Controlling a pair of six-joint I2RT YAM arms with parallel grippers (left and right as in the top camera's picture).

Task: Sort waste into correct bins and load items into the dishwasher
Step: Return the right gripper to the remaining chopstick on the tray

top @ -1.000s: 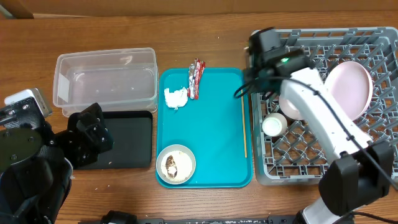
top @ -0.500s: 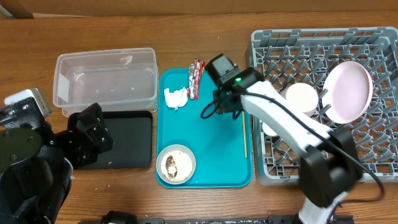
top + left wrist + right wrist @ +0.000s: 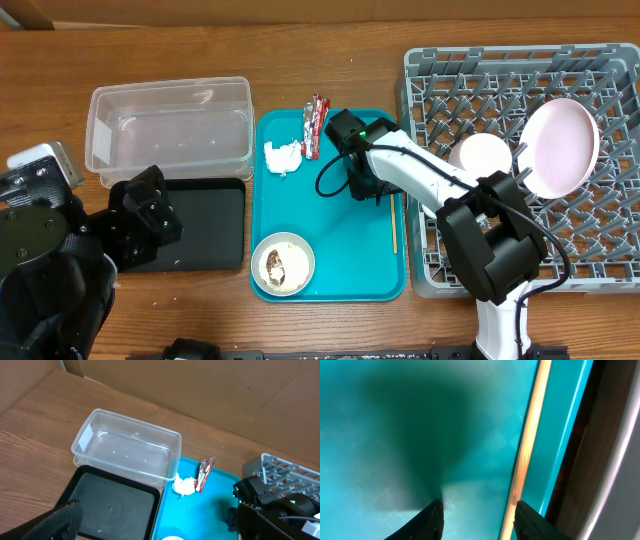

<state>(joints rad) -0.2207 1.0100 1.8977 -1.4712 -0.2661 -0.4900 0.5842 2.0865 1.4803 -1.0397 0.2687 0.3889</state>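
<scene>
My right gripper (image 3: 368,188) is open and low over the teal tray (image 3: 340,235). In the right wrist view its fingertips (image 3: 431,521) straddle bare tray, and the thin wooden chopsticks (image 3: 527,445) lie just inside the right tip. The chopsticks (image 3: 393,215) run along the tray's right edge. The white napkin (image 3: 282,157) and the red-and-silver wrapper (image 3: 314,126) lie at the tray's far end. A grey-green bowl (image 3: 283,264) with food scraps sits at its near end. My left gripper (image 3: 150,208) is open and empty over the black tray (image 3: 205,225); both fingers show.
The clear tub (image 3: 170,130) stands behind the black tray. The grey rack (image 3: 600,235) on the right holds a pinkish-white plate (image 3: 560,145) on edge and a pinkish-white bowl (image 3: 482,155). The right arm crosses the rack's left rim.
My right gripper has swung left out of the rack, across the teal tray, and come down beside the chopsticks. The left arm has not moved.
</scene>
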